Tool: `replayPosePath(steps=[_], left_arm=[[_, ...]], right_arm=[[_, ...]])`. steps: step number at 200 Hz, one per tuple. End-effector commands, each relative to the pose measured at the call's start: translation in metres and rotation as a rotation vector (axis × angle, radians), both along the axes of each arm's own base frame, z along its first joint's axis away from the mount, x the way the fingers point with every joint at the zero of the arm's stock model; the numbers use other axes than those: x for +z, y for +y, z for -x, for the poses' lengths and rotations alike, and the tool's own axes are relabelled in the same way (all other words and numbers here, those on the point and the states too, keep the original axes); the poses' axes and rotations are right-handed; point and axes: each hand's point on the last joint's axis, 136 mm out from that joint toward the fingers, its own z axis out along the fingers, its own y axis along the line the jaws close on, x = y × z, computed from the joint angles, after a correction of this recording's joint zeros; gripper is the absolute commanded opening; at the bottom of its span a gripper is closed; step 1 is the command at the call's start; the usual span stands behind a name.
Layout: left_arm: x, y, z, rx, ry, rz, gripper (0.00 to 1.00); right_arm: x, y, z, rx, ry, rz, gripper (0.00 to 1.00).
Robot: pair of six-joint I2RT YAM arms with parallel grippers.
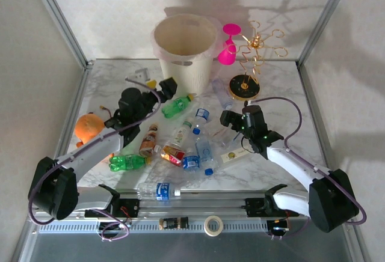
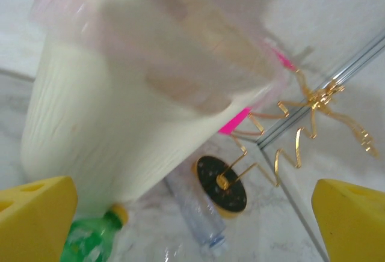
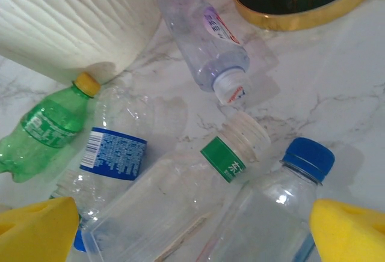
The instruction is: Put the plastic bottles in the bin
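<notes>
A cream bin (image 1: 185,63) stands at the far middle of a marble desk (image 1: 289,103). Plastic bottles (image 1: 191,161) lie scattered on the desk, nearer than the bin. The left tool (image 1: 161,85), open and empty, hovers by the bin's left side, with a green bottle (image 1: 176,106) just near-right of it. The right tool (image 1: 228,118), open and empty, hangs over clear bottles right of centre.
</notes>
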Motion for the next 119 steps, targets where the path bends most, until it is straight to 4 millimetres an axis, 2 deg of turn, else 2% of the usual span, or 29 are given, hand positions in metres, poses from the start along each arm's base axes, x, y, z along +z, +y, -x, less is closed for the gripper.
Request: replayPosePath(steps=[1, 35, 60, 88, 119], left_arm=[[0.003, 0.003, 0.016, 0.001, -0.03, 0.104, 1.0], [-0.045, -0.002, 0.032, -0.013, 0.075, 0.112, 0.99], [-0.069, 0.0, 0.038, 0.001, 0.122, 0.16, 1.0], [-0.081, 0.0, 0.037, 0.016, 0.151, 0.174, 1.0], [-0.084, -0.002, 0.034, 0.013, 0.154, 0.156, 1.0]], right_arm=[[-0.006, -0.008, -0.001, -0.036, 0.069, 0.06, 0.99], [-0.025, -0.013, 0.001, -0.084, 0.168, 0.089, 0.99], [-0.04, -0.017, -0.001, -0.142, 0.219, 0.09, 0.99], [-0.05, -0.013, -0.008, -0.16, 0.237, 0.064, 0.98], [-0.061, -0.008, -0.017, -0.178, 0.256, 0.017, 0.98]])
